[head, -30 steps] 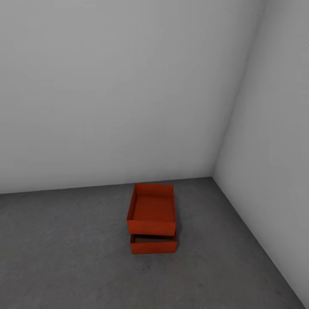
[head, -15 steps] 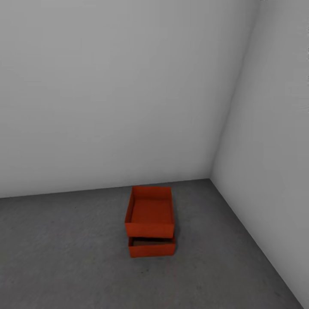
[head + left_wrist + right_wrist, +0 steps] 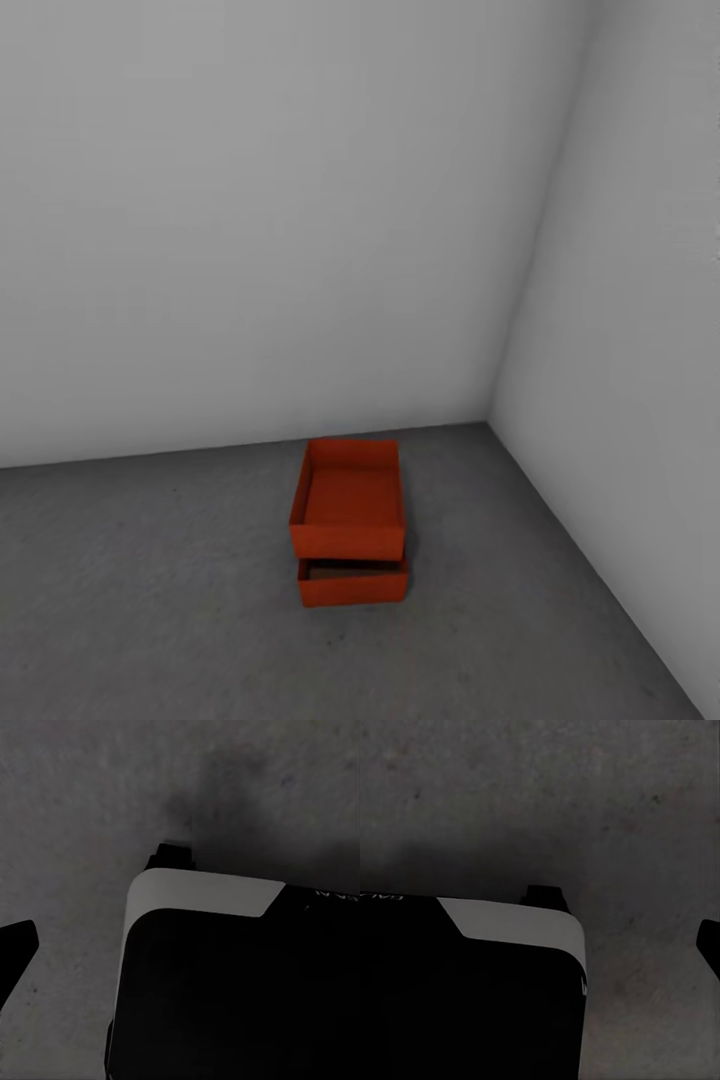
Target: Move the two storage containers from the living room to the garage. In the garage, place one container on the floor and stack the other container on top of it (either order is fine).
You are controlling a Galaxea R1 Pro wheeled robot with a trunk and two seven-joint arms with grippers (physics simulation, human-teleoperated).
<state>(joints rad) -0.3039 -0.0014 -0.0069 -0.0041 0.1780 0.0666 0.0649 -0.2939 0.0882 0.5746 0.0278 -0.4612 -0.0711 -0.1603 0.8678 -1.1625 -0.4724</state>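
Left end effector: one black fingertip (image 3: 16,945) visible at the frame edge of the left wrist view, hanging over rough dark grey concrete-like floor (image 3: 75,795); other finger out of frame, so spread cannot be told. Nothing seen between the fingers. Large black robot body with a pale grey band (image 3: 217,982) beside it, small black part poking out past the band, soft shadow on the floor beyond.

Right wrist view: right end effector likewise showing a single black fingertip (image 3: 711,945) at the frame edge, above the same dark grey floor (image 3: 622,795). Width of opening cannot be told; nothing visibly held. Black robot body with pale grey band (image 3: 472,997) alongside, small black tab at the band's rim, shadow spreading over the floor near it.

Head view: corner of a bare room, plain pale grey walls (image 3: 250,200) meeting at right of centre. Dark grey floor (image 3: 150,600) across the lower part. Two orange-red rectangular thin-walled lidless storage containers stacked near the corner, well apart from both walls' bases. Lower container (image 3: 353,585) flat on the floor, near wall and a dark sliver of its inside exposed. Upper container (image 3: 349,500) resting on top, open side up, shifted back toward the far wall so it does not sit square over the lower one. Upper container's inside appears bare.
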